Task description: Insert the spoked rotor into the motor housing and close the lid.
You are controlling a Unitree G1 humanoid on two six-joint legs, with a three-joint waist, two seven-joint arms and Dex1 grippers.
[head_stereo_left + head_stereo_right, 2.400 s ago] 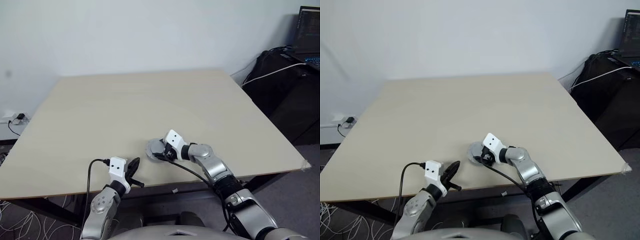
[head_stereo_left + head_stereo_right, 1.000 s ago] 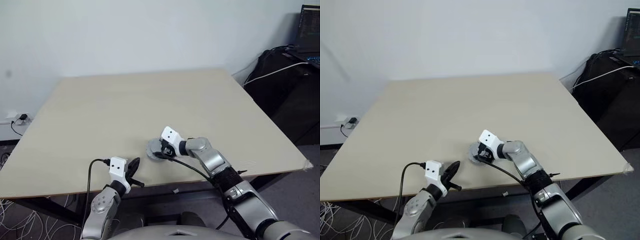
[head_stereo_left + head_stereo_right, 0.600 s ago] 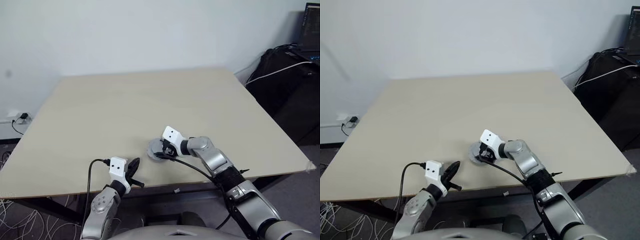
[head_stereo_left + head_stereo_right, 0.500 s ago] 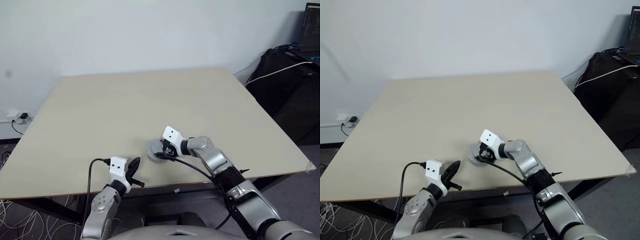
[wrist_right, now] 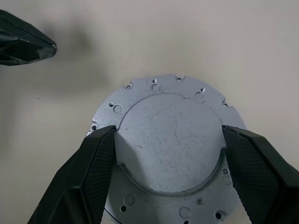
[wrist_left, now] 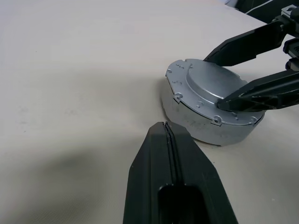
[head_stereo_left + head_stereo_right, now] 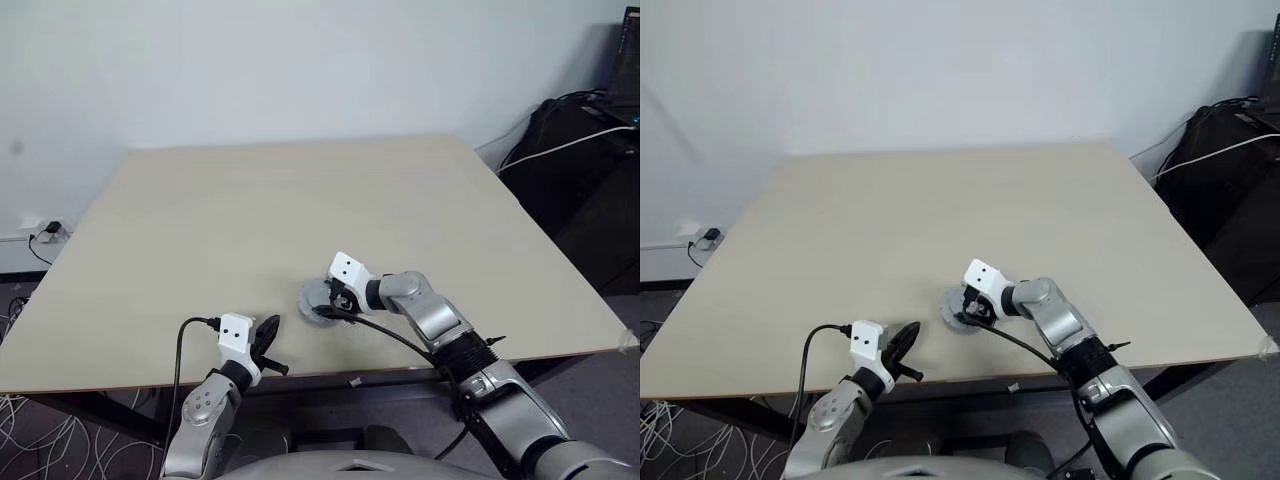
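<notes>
The lid [image 5: 168,140], a dull grey disc with a raised round centre, lies smooth face up on a grey round body [image 6: 205,126] near the table's front edge. My right gripper [image 7: 330,303] reaches down onto it. Its two black fingers [image 5: 98,163] press the raised centre from opposite sides. My left gripper [image 7: 268,335] is shut with nothing in it, hovering a short way to the left of the lid [image 7: 316,297] at the table's front edge. The spoked rotor and the motor housing's copper windings are hidden under the lid.
The pale wooden table [image 7: 300,200] stretches bare behind and to both sides of the lid. Black bags with a white cable [image 7: 580,140] stand beyond its right edge. Loose wires [image 7: 40,440] lie on the floor at the left.
The whole picture has shifted slightly. My right elbow has swung outward a little while its gripper stays on the lid. The left arm has not moved.
</notes>
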